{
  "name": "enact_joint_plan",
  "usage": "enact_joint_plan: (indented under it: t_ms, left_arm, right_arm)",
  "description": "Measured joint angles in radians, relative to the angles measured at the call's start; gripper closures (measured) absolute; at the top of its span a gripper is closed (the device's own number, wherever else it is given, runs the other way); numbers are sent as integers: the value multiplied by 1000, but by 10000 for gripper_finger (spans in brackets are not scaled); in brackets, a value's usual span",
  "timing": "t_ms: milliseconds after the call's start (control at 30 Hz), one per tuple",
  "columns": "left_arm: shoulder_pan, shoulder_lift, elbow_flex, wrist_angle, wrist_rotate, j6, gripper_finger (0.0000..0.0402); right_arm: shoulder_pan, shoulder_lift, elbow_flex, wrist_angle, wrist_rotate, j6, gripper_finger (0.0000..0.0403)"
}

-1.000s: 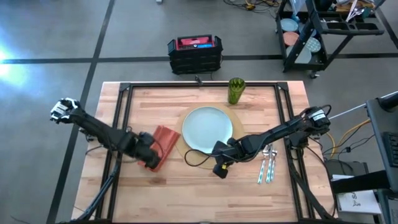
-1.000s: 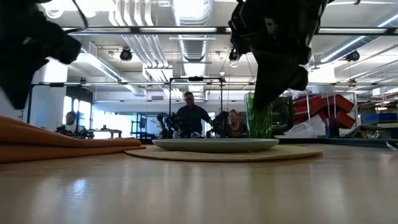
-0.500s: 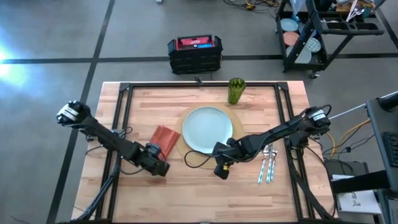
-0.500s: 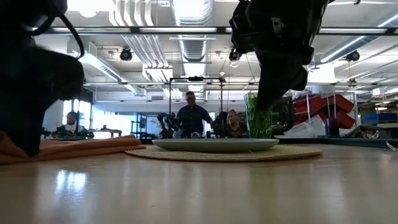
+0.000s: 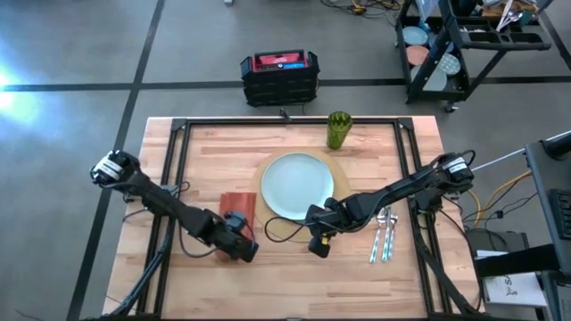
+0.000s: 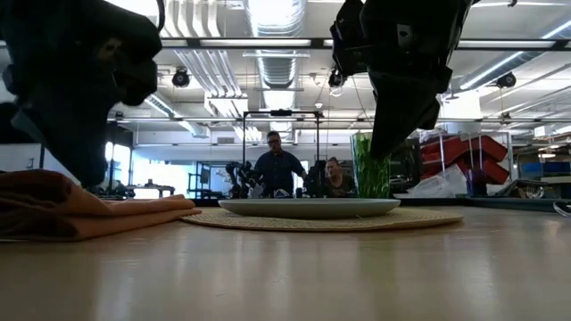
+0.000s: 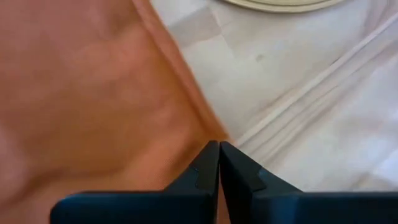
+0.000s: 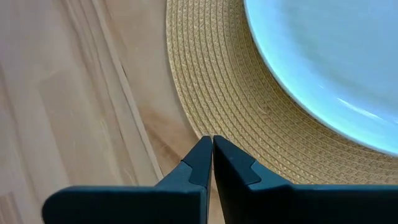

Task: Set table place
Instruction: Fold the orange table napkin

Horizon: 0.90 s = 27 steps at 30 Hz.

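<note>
Left gripper is pinching the napkin corner; drag it straight, stopping at the plate's 9 o'clock. Right gripper idles clenched.

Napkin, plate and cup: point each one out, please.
napkin (image 5: 237, 202), high view, bare middle of the cloth.
plate (image 5: 297, 185), high view, centre of its face.
cup (image 5: 338, 130), high view, middle of its green wall.

plate on placemat, napkin left
</note>
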<state>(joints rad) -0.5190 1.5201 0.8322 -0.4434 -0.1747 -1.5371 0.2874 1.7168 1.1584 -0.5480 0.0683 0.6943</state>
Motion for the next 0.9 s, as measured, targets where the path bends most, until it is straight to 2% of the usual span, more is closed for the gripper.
enact_joint_plan:
  t_ms: [167, 233, 333, 533, 733, 900]
  left_arm:
    - [0, -18, 86, -274, -38, 17, 402]
    - [9, -20, 90, -312, -67, 22, 402]
    - [61, -19, 58, -288, -73, 96, 402]
    - [204, -11, -55, -118, -53, 199, 402]
    - [320, -20, -147, -58, -46, 265, 402]
    - [413, -22, -173, -11, -41, 351, 402]
  right_arm:
    - [0, 0, 0, 0, 0, -7, 403]
    - [0, 0, 0, 0, 1, -8, 403]
    - [0, 0, 0, 2, 3, -16, 403]
    - [0, 0, 0, -2, 2, -26, 403]
    - [0, 0, 0, -25, -7, -25, 403]
    - [0, 0, -1, -31, -6, -24, 403]
